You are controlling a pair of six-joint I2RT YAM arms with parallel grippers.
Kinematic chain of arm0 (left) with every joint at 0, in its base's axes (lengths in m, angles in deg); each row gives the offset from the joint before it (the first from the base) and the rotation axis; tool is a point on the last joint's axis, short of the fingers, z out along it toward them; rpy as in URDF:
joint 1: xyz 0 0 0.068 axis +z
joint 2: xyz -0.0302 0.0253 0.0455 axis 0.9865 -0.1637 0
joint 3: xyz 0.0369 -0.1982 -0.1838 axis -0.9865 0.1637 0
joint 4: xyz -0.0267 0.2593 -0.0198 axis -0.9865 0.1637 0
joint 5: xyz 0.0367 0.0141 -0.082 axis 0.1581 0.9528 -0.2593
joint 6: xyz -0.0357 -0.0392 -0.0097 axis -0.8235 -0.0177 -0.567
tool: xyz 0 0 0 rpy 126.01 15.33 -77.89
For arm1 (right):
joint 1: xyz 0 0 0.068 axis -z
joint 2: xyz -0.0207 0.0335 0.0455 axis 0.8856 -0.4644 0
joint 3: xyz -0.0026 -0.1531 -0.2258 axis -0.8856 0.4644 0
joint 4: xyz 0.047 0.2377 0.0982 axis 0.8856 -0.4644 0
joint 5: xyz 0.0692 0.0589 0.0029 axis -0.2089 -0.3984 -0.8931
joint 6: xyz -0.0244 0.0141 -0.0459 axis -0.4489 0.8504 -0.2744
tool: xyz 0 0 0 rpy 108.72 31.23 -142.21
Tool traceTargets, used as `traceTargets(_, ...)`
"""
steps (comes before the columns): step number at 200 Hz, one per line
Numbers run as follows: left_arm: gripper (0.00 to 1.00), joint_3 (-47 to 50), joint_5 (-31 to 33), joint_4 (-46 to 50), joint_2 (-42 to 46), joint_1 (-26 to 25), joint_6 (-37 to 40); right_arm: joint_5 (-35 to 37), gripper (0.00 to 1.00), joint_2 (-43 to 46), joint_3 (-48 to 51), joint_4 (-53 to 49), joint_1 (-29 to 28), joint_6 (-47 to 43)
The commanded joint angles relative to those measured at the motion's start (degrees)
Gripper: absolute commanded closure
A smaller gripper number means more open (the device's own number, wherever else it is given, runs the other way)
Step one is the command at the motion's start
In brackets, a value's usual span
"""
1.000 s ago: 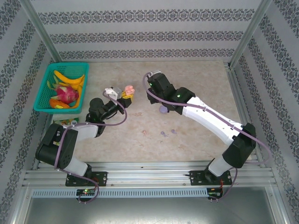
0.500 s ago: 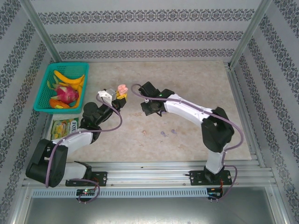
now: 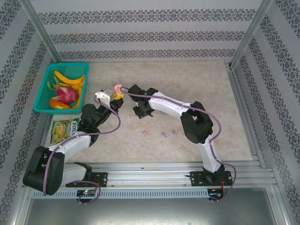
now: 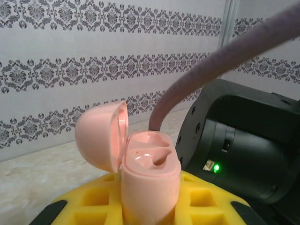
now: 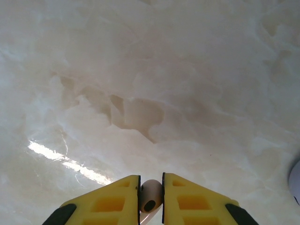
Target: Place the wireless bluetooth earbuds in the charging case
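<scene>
My left gripper is shut on the pale pink charging case, held upright with its lid swung open to the left and both sockets showing bare. From above, the case sits raised at the centre left. My right gripper is shut on one pale pink earbud, looking down on the marble table. Its black wrist stands close to the right of the case, and from above the right gripper is just right of it. Loose earbuds lie on the table: a pink one and two purple ones.
A teal basket of fruit stands at the far left, a snack packet in front of it. The right arm's purple cable arcs over the case. A white object shows at the right wrist view's edge.
The right arm has come down low over the table, its gripper a little farther left. The left arm has carried the case a little left.
</scene>
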Motion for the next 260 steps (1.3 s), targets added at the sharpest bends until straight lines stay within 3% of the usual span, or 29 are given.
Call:
traceTargets(1, 1.0, 0.3, 0.3, -0.3, 1.1, 0.7, 0.8, 2.5, 0.82, -2.0, -1.4, -3.9, -0.7, -2.3)
traceTargets(123, 1.0, 0.1, 0.7, 0.8, 1.4, 0.7, 0.5, 0.6, 0.78, -5.6, 0.0, -2.9, 0.4, -1.8)
traceTargets(173, 1.0, 0.3, 0.7, 0.4, 1.1, 0.7, 0.0, 0.0, 0.59, -5.1, 0.1, -3.0, 0.6, -1.1)
traceTargets(220, 1.0, 0.2, 1.1, 0.1, 0.9, 0.7, -0.3, -1.8, 0.5, 0.1, 1.4, -2.8, 1.0, 2.9)
traceTargets(260, 1.0, -0.2, 1.7, 0.1, 0.6, 0.7, 0.1, -5.5, 0.47, 8.2, 7.2, -1.0, 3.1, 13.1)
